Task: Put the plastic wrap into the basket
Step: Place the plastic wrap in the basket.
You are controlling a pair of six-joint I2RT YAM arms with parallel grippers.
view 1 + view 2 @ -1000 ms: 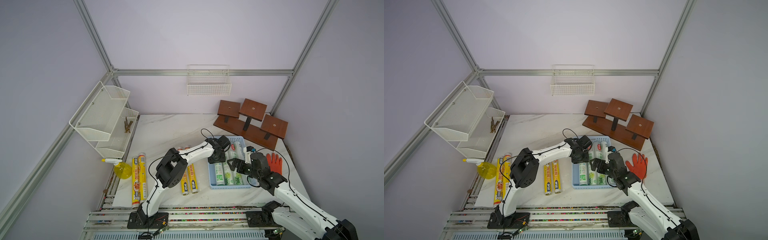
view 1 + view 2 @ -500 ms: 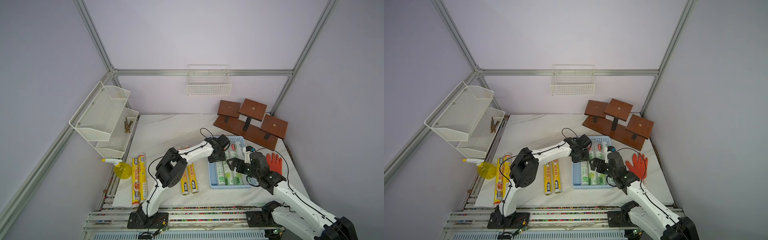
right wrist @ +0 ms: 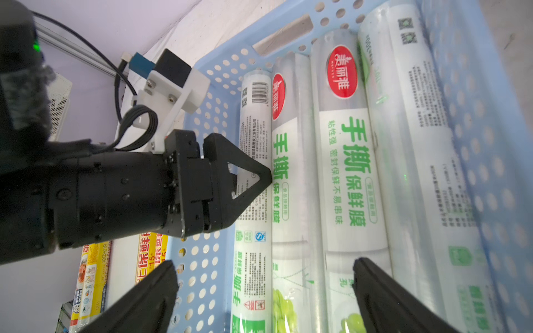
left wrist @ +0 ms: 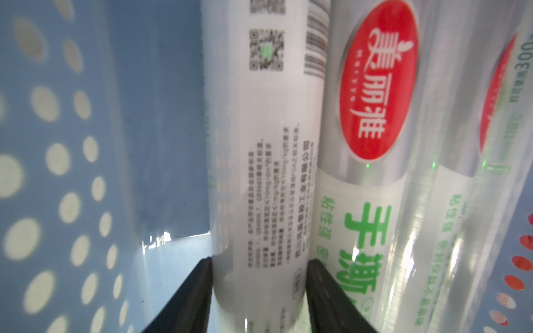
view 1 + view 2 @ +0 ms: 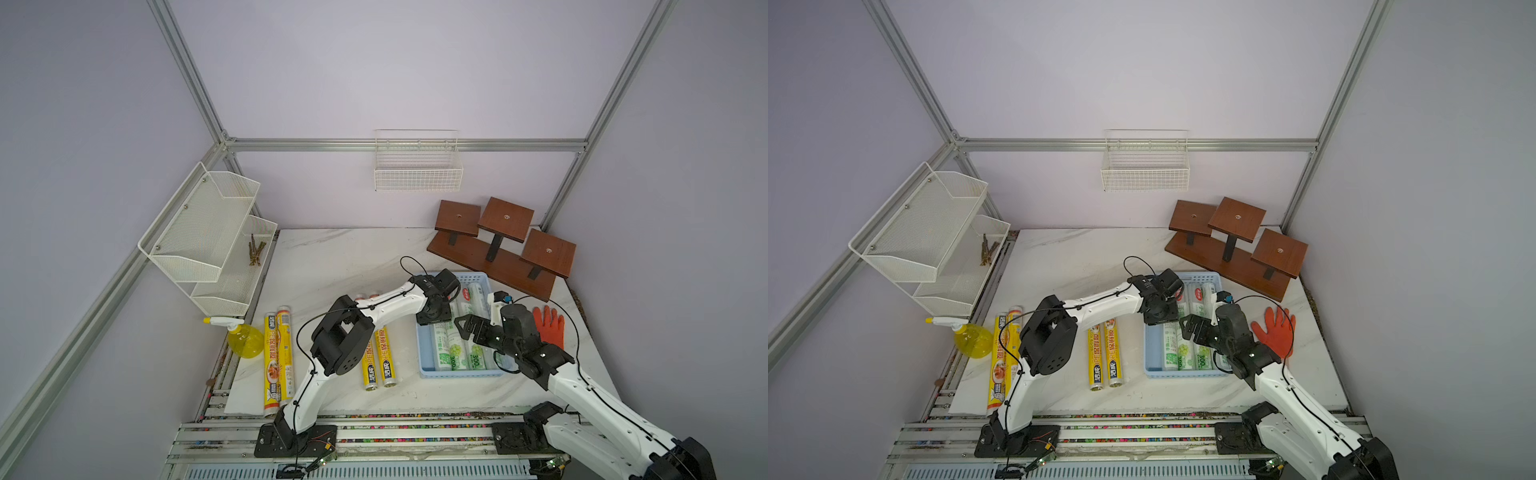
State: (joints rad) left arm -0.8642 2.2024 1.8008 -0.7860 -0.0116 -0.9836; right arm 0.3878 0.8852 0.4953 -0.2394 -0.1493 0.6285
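Note:
The light-blue basket (image 5: 461,375) (image 5: 1183,375) holds several white, green-printed rolls of plastic wrap (image 5: 457,353) side by side. My left gripper (image 5: 434,318) (image 4: 259,274) reaches down into the basket's left side. It is shut on the leftmost white roll (image 4: 259,173) (image 3: 253,115), which lies beside the perforated wall (image 4: 72,144). My right gripper (image 5: 467,328) (image 3: 265,276) hovers open just above the rolls, holding nothing. Two yellow rolls (image 5: 378,357) lie on the table left of the basket, and two longer yellow ones (image 5: 276,357) lie further left.
A yellow spray bottle (image 5: 245,338) stands at the table's left edge. An orange glove (image 5: 548,326) lies right of the basket. A brown wooden stand (image 5: 498,245) sits behind it. A white mesh shelf (image 5: 208,237) and a wire basket (image 5: 417,166) hang on the walls.

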